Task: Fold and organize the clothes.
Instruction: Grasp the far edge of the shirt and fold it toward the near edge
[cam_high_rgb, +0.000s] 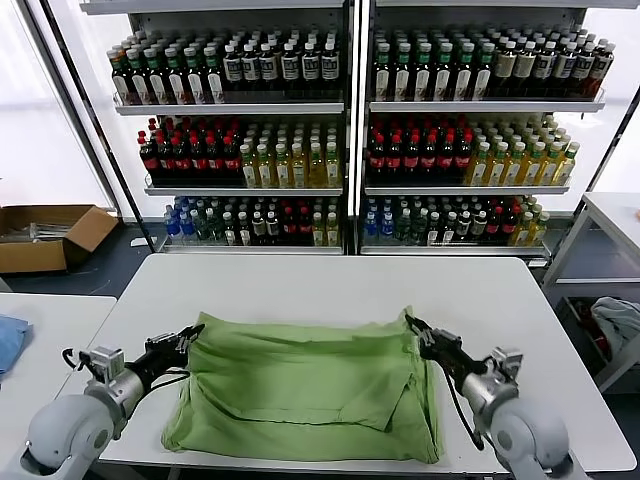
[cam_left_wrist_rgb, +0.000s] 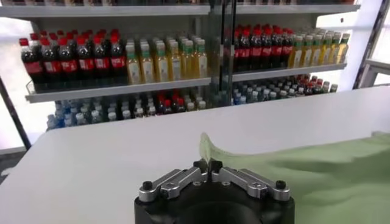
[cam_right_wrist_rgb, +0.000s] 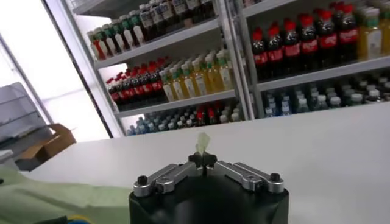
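Grippers at lower frame, both pinched shut on cloth. Left gripper (cam_high_rgb: 193, 333), lower left, clamps the upper-left corner of a light green soft cotton shirt (cam_high_rgb: 310, 390) spread on the white table (cam_high_rgb: 330, 285); right gripper (cam_high_rgb: 413, 326), lower right, clamps the upper-right corner.

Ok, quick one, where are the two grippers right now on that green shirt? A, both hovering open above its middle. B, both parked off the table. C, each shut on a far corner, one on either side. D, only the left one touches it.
C: the left gripper and right gripper are each shut on a far corner of the green shirt, pinching fabric at its opposite sides on the white table.
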